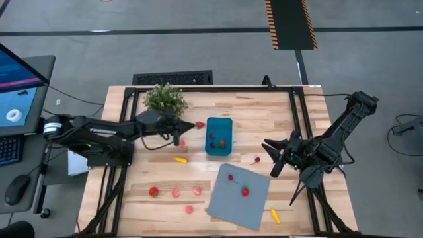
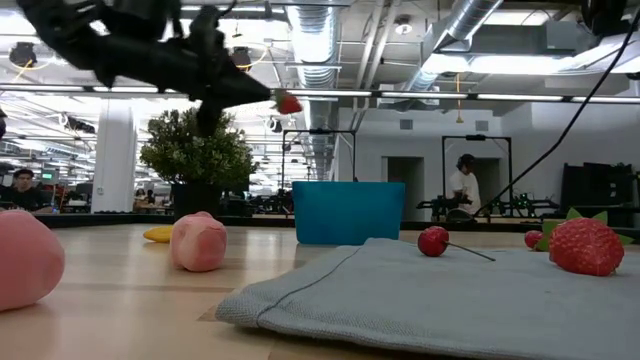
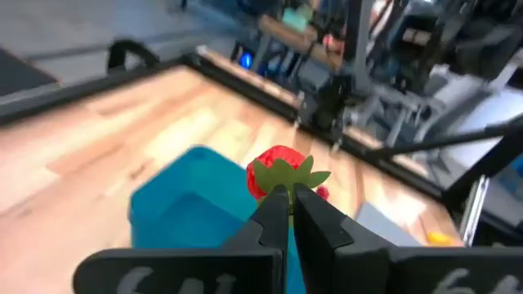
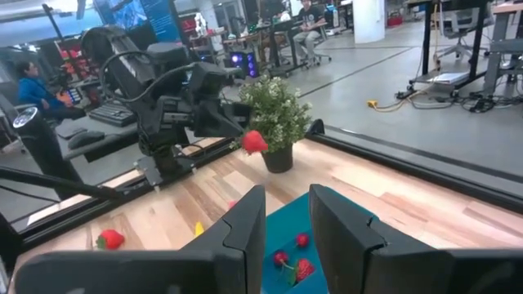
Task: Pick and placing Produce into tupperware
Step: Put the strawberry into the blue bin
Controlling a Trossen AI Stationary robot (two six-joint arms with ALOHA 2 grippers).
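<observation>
My left gripper [image 1: 190, 124] hovers above the table between the potted plant [image 1: 164, 98] and the teal tub [image 1: 219, 136], shut on a red strawberry [image 1: 200, 124]. The low view shows that strawberry [image 2: 289, 103] high above the tub [image 2: 349, 212]. Three small red pieces [image 1: 218, 141] lie in the tub. My right gripper [image 1: 274, 156] waits open, right of the tub. More produce rests on the wood: a strawberry [image 1: 153, 192], pink pieces [image 1: 176, 193], a yellow piece [image 1: 180, 159] and a cherry [image 1: 257, 159]. My left gripper [image 3: 292, 194] pinches the strawberry by its green leafy cap [image 3: 290, 174] between the two fingertips. The fingers come roughly level from the table's left. The red body [image 3: 274, 162] sticks out beyond the tips, lifted clear of the table, beside the tub's left edge.
A flat grey-blue sheet [image 1: 239, 195] lies near the tub's near side with two red pieces [image 1: 244, 192] on it; a yellow piece [image 1: 274, 215] lies by its right corner. A black frame rail [image 1: 294, 112] runs across the table. People sit in the room beyond.
</observation>
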